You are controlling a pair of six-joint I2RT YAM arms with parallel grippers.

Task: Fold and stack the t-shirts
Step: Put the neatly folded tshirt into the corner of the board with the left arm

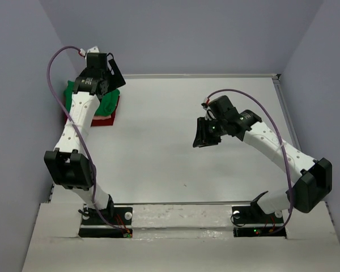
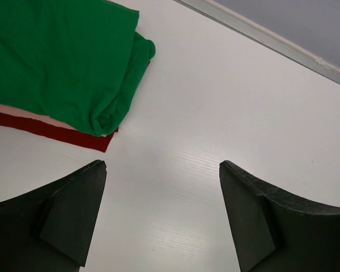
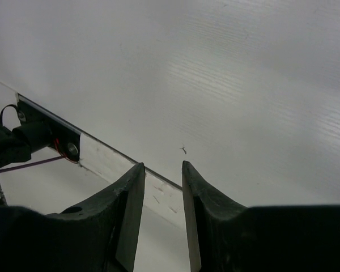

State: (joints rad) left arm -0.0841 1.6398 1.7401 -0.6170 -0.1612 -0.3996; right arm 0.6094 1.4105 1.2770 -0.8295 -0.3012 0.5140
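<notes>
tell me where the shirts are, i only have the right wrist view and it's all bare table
Observer: The t-shirts are stacked at the far left of the table.
Operator: which one's on top
Observer: The green t-shirt, folded, with the salmon-pink t-shirt and the dark red t-shirt showing as edges beneath.
Operator: left gripper holding any
Observer: No, the left gripper is open and empty, over bare table beside the stack.
</notes>
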